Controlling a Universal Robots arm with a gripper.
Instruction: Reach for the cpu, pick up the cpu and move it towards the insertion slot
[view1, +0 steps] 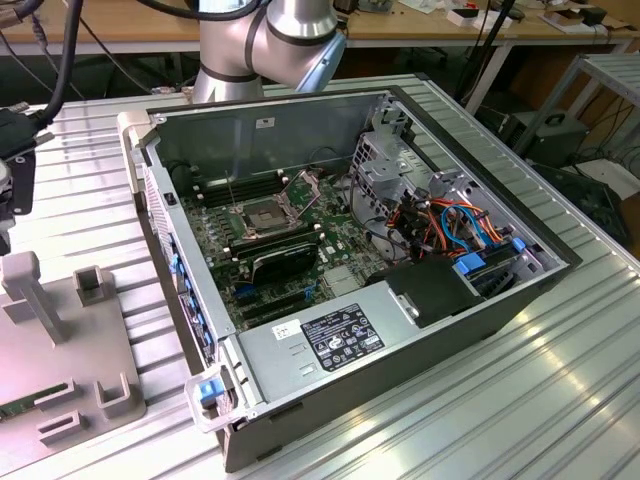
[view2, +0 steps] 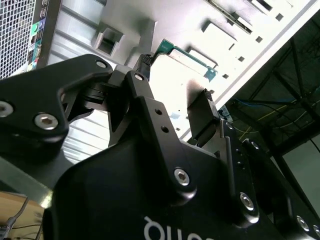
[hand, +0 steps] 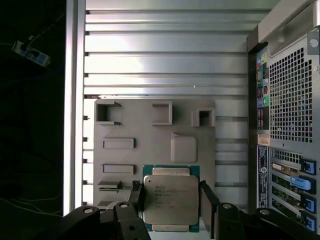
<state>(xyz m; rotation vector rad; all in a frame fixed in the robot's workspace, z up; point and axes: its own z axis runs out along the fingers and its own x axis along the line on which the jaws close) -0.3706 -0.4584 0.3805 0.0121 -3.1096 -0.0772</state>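
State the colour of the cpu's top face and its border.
The cpu has a pale grey metallic face with a green edge around it, best seen in the first wrist view.

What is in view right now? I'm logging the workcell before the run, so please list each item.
cpu: one, grey-tan face with green edge, held above the grey fixture plate, between the gripper's fingers.
insertion slot: one, silver frame with dark centre, on the motherboard inside the case.
computer case: one, dark grey, open, on the ribbed metal table.
fixture plate: one, pale grey, beside the case.
gripper: one, black, fingers either side of the cpu.
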